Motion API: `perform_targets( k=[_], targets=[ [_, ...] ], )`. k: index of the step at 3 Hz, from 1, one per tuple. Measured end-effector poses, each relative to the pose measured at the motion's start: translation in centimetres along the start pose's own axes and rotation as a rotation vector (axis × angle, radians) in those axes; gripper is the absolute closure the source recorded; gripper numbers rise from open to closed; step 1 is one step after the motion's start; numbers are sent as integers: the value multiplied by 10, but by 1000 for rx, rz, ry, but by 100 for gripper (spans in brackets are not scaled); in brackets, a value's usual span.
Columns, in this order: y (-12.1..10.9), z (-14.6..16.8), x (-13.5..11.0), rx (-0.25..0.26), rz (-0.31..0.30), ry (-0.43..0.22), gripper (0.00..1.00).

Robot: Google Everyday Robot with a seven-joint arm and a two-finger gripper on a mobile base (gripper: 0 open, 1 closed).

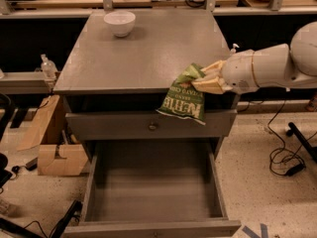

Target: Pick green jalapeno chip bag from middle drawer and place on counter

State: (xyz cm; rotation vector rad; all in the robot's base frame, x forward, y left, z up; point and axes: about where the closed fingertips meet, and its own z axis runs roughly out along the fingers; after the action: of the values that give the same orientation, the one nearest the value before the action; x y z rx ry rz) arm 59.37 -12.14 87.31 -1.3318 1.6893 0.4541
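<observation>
Green jalapeno chip bag [184,99] hangs at the front edge of the desk [143,53], close to its front right corner, and your tool [202,78] is clamped on the bag's upper end, one pale finger above the foil and one below it. The bag's top overlaps the desk's front edge, while the rest of it droops tilted in front of the closed upper drawer front [114,125], just to the right of its small round knob [152,127]. You cannot tell whether the foil touches the desk's edge or hangs just clear of it. The white arm [267,66] reaches in from the right side, level with the desk top. Below the bag, the middle drawer [153,187] stands pulled out, its flat grey bottom bare. Towards the back left corner of the desk sits a white bowl [119,23], well apart from the bag and the tool. On the floor off the desk's left edge you see a cardboard box [57,157], and a clear bottle [48,66] stands on a low ledge beside that edge. Dark cables [285,157] lie on the floor to the right.
</observation>
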Motion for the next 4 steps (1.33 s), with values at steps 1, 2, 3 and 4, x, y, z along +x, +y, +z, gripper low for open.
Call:
perform_targets(
  k=[1, 2, 3, 4],
  targets=[
    [-29, -16, -37, 52, -22, 14, 100],
    [-64, -31, -74, 122, -38, -1, 100],
    [-96, -30, -89, 182, -45, -52, 100],
    [-137, 11, -77, 248, -46, -171, 100]
  ],
)
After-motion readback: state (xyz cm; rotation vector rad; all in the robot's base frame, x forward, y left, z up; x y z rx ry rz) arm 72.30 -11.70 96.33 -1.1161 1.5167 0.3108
